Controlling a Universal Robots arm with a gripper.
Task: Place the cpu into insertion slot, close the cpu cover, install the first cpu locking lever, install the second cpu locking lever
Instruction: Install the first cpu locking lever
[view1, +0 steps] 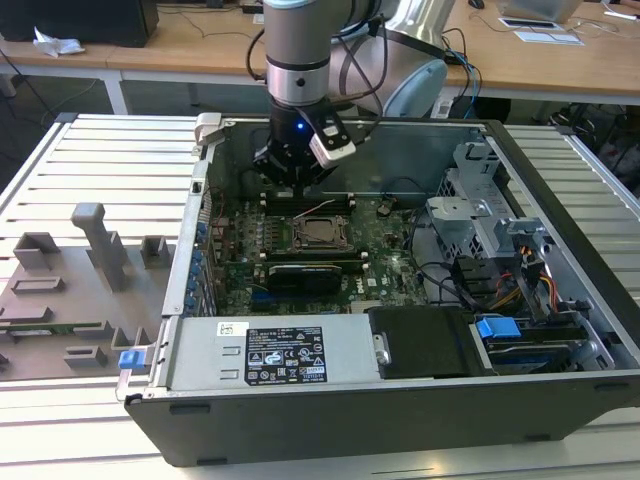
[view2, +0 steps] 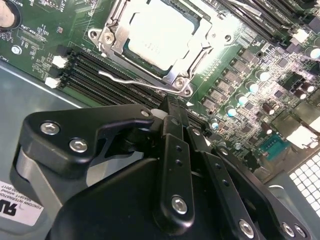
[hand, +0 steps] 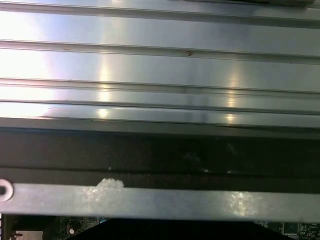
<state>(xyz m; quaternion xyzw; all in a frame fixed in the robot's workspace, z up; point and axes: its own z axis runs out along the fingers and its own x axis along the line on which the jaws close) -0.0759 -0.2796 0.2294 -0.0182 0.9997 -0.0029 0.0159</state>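
The cpu (view2: 159, 34) lies in the insertion slot (view1: 320, 232) on the green motherboard, silver top up. The cpu cover (view2: 206, 44) is down flat around the chip. A thin wire locking lever (view2: 132, 81) runs along the socket's edge nearest my gripper and looks slightly raised at its free end. My gripper (view2: 170, 103) hangs just beside that lever, over the memory slots (view2: 95, 67), fingers together and holding nothing. In the exterior view the gripper (view1: 297, 185) points down inside the open computer case, just behind the socket.
A black expansion card (view1: 305, 272) lies in front of the socket. The power supply (view1: 285, 355) fills the case front, the drive cage (view1: 490, 225) and cables its right. Grey fixtures (view1: 90, 260) stand on the ribbed table at the exterior view's left. The case wall (hand: 160, 200) is close.
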